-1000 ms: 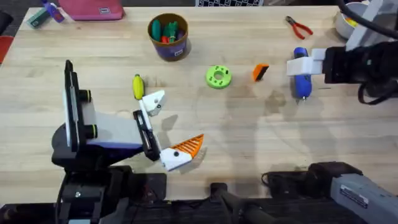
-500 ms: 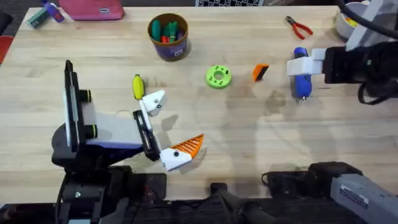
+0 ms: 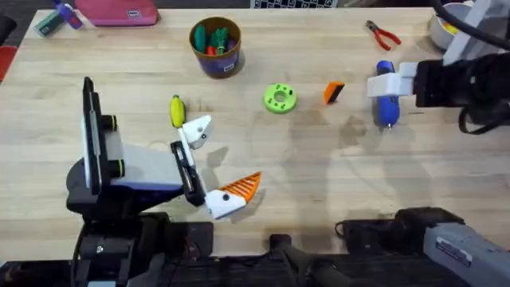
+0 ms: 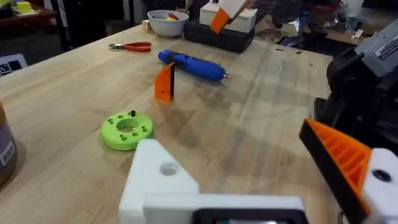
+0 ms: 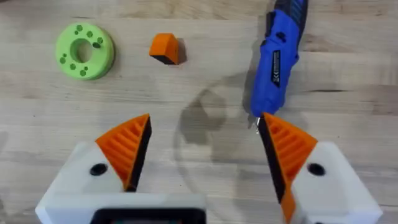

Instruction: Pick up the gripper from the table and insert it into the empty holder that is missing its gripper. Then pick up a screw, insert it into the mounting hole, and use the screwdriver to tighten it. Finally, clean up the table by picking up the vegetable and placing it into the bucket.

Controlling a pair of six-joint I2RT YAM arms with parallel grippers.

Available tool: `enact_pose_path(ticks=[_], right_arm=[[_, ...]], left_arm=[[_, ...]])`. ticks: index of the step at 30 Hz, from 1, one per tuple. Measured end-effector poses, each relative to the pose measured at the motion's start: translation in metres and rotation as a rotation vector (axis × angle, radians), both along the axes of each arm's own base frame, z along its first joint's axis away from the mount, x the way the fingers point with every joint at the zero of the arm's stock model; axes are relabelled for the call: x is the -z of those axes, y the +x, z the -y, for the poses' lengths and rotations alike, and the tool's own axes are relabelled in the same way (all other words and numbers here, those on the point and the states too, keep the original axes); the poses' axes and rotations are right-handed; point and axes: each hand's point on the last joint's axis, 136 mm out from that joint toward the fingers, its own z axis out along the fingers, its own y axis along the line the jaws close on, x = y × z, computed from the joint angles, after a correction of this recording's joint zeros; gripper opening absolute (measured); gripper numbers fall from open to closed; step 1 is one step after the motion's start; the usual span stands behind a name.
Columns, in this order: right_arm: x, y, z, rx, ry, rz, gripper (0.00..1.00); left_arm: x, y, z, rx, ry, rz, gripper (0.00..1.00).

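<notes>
Wooden tabletop work has barely begun: the orange gripper finger lies loose between the green disc and the blue screwdriver, and the holder on the left gripper stands bare. Both arms' jaws gape wide and empty, the right gripper hanging above the screwdriver; the vegetable lies on the table near the holder, not in the bucket

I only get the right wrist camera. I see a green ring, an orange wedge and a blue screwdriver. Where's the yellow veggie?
Observer: The vegetable lies close beside the left gripper, next to its bare white holder.
Operator: Is the bucket near it?
Observer: The bucket stands upright farther back than the vegetable, with green and red things inside.
Operator: Does the left gripper have both orange fingers?
Observer: No, it carries one orange finger; the holder on the other side has none.
</notes>
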Motion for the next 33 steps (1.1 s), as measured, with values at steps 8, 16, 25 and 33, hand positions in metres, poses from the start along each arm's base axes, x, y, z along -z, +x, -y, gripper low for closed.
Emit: enact_pose_path(ticks=[8,16,25,33], right_arm=[[-0.003,0.009,-0.030,-0.108,-0.009,-0.151,0.994],[0.017,0.074,-0.071,-0.157,-0.029,-0.368,0.994],[0.077,0.088,-0.066,-0.098,-0.091,-0.531,0.987],[0.093,0.104,-0.066,-0.077,-0.106,-0.510,0.861]], left_arm=[[0.000,0.000,0.000,0.000,0.000,0.000,0.985],[0.000,0.000,0.000,0.000,0.000,0.000,0.985],[0.000,0.000,0.000,0.000,0.000,0.000,0.987],[0.000,0.000,0.000,0.000,0.000,0.000,0.985]])
